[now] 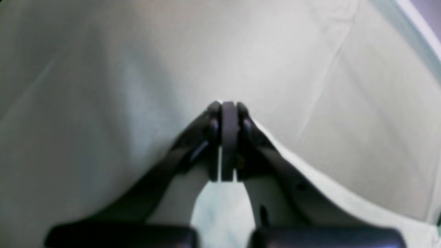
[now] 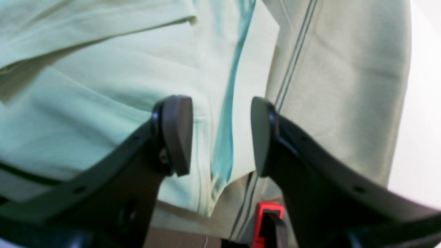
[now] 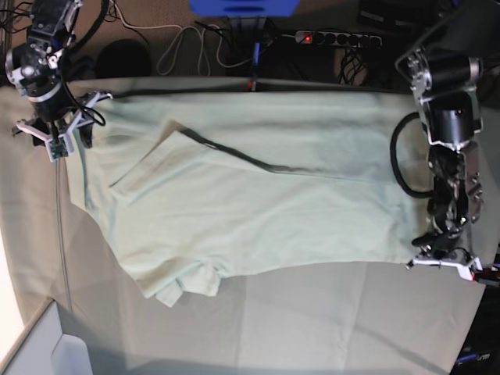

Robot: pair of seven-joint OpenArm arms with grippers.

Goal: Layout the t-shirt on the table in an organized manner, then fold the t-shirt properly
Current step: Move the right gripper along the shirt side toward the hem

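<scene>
Base view: left claw [image 3: 444,248] pinches the t-shirt [image 3: 250,195] edge; right claw [image 3: 61,133] gapes empty.

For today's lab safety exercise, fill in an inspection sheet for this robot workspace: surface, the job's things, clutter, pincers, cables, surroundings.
Surface: wide table covered in creased grey-green cloth, red-orange clamp at its edge.
Job's things: pale mint-green short-sleeved t-shirt spread across the table, partly folded over itself, a sleeve at the near edge.
Clutter: nothing seen on the table.
Pincers: left pincer shut at the shirt's edge; whether it grips fabric cannot be told. Right pincer open above the shirt, holding nothing.
Cables: white and black leads on the floor behind the table.
Surroundings: black power strip with a red light, blue object.
</scene>
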